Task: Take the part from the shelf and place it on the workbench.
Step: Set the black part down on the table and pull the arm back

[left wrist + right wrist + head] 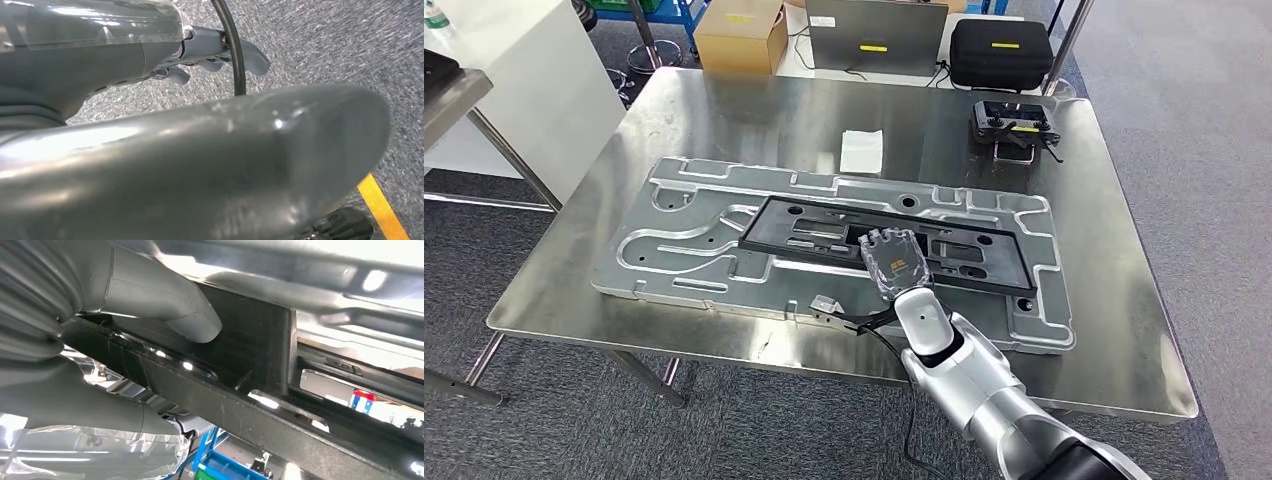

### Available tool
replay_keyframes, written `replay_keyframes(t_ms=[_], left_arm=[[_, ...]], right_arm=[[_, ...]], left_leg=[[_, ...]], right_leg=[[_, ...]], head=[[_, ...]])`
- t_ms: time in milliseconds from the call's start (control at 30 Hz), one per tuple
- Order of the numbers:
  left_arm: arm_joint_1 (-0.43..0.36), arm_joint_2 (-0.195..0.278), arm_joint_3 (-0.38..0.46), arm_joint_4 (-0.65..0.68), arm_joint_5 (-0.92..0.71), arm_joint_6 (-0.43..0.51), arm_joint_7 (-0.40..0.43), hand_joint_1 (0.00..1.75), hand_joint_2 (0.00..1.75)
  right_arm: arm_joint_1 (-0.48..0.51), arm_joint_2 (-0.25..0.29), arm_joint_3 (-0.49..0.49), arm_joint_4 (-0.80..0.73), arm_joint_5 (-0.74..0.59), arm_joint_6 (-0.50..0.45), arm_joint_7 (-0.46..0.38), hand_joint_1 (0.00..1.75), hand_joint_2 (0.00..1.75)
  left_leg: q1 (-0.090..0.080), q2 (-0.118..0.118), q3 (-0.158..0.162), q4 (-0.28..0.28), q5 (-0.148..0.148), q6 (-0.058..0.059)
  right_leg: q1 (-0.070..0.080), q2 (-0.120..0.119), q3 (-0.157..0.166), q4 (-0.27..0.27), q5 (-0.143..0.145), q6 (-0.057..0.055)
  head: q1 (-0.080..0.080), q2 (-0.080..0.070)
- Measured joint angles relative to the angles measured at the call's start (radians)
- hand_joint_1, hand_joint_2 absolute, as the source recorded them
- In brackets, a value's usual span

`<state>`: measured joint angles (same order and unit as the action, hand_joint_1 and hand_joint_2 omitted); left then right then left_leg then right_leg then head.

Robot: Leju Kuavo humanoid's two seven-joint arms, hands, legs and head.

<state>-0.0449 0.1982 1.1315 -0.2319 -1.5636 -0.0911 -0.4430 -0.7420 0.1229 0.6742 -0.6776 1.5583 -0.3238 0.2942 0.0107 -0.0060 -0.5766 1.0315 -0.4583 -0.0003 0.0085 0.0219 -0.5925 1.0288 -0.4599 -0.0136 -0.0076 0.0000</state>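
Observation:
The black frame-shaped part (824, 211) lies slanted across a large machined aluminium plate (674, 250) on the steel workbench (724, 110). My right hand (894, 262) reaches in from the near edge and grips the part's near rail around its middle. In the right wrist view the thumb (165, 305) presses on the black part (250, 340) while the other fingers reach over the rail. My left hand (175, 160) hangs over grey carpet with its fingers (215, 50) apart and nothing in them.
A white paper sheet (861, 150) and a black controller (1014, 125) sit on the far half of the bench. Behind it are a cardboard box (741, 35), a grey case (874, 35) and a black bag (1001, 50). The camera mount on my right wrist shows at the plate's near edge.

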Motion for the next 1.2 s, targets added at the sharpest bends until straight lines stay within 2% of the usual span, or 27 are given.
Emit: replay_keyframes(t_ms=[200,333,1000,1100,1200], left_arm=[[-0.002,0.000,0.000,0.000,-0.001,-0.004,-0.007,0.00,0.00],[-0.002,0.000,0.000,0.000,0.002,-0.019,-0.016,0.00,1.75],[-0.007,0.000,-0.002,0.000,0.000,-0.029,-0.002,0.00,1.75],[-0.006,0.000,-0.002,0.000,0.003,-0.037,-0.008,0.00,1.75],[-0.004,0.000,-0.002,0.000,0.009,-0.037,-0.011,0.00,1.75]], right_arm=[[0.001,0.025,0.000,0.023,0.000,0.003,0.005,1.75,1.75],[0.003,0.040,0.000,0.036,0.000,0.004,0.012,0.00,0.00],[0.007,0.063,-0.001,0.067,0.000,-0.008,0.003,0.00,0.00],[0.009,0.063,-0.015,0.066,-0.013,-0.033,-0.017,0.00,0.00],[0.018,0.058,-0.054,0.032,-0.095,-0.090,-0.079,0.00,0.00]], left_leg=[[0.000,0.000,0.000,0.000,0.000,0.000],[0.000,0.000,0.000,0.000,0.000,0.000],[0.000,0.000,0.001,0.000,0.000,0.000],[0.000,0.000,0.001,0.000,0.000,0.000],[0.000,0.000,0.001,0.000,0.000,0.000]], right_leg=[[-0.001,0.000,0.000,0.000,0.000,0.000],[-0.001,0.000,0.000,0.000,0.000,0.000],[0.000,0.000,0.001,0.000,0.000,0.000],[0.000,0.000,0.001,0.000,0.000,0.000],[0.000,0.000,0.001,0.000,0.000,0.000]], head=[[0.000,0.000],[0.000,0.000],[0.000,0.000],[0.000,0.000],[0.000,0.000]])
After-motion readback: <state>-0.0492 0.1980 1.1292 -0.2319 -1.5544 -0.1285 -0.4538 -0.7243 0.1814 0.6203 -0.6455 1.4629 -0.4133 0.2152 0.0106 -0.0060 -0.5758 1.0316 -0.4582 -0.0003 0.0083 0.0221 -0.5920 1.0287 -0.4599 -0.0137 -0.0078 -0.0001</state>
